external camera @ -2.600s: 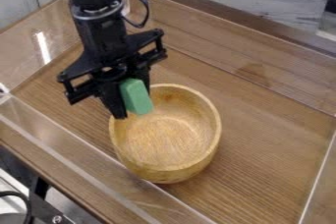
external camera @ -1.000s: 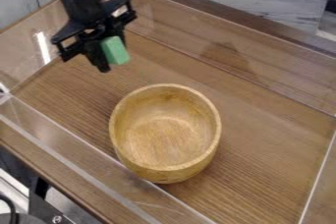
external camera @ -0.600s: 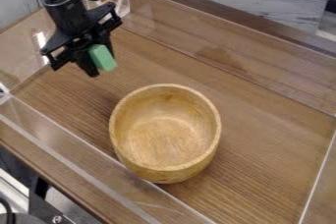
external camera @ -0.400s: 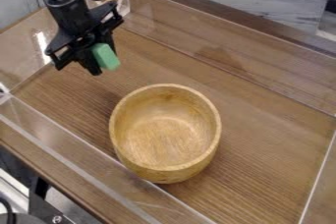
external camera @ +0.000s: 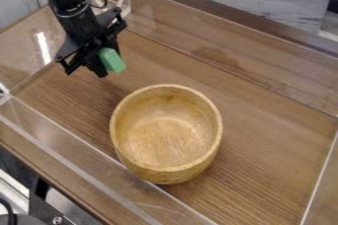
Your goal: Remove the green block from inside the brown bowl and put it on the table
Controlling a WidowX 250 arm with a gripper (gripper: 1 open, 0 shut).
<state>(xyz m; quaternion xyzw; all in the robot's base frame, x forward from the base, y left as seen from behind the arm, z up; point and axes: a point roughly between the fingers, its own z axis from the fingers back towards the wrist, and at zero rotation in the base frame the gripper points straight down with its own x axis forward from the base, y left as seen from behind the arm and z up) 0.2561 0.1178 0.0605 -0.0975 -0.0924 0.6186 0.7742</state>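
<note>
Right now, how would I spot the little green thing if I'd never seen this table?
Find the big round brown bowl in the middle of the wooden table. Look up and to the left of it, where the black gripper points down near the clear wall. The green block is pinched in it, the only bright green thing there.

Smooth grained wooden bowl [external camera: 165, 133] — matte green block [external camera: 113, 61].

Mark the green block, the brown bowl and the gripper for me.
green block [external camera: 113, 62]: camera view, on its exposed lower end.
brown bowl [external camera: 211, 156]: camera view, on its right outer wall.
gripper [external camera: 98, 64]: camera view, between the fingertips.
</note>
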